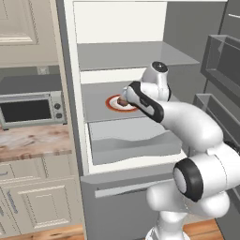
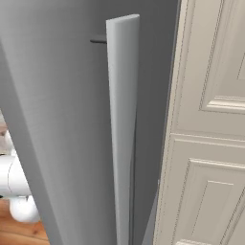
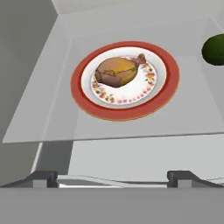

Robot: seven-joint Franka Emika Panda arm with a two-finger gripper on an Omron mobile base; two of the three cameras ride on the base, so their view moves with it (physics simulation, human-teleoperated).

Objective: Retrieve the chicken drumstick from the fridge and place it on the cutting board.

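Arm reached into the open fridge (image 1: pixel 126 56), fingers spread wide and holding nothing.

In the hand view the chicken drumstick (image 3: pixel 117 71) lay at the upper centre of the frame, on a white plate with a red-orange rim (image 3: pixel 127 111) that sat on a grey fridge shelf (image 3: pixel 52 109); the 2 dark fingers (image 3: pixel 43 178) stood far apart at the bottom corners, clear of the plate. A dark green rounded item (image 3: pixel 214 49) showed at the right edge on the same shelf. In the left base view the gripper (image 1: pixel 127 96) hovered at centre frame over the plate, above the translucent drawer (image 1: pixel 131 140); a toaster oven (image 1: pixel 30 108) sat on the tabletop (image 1: pixel 33 140) at left.
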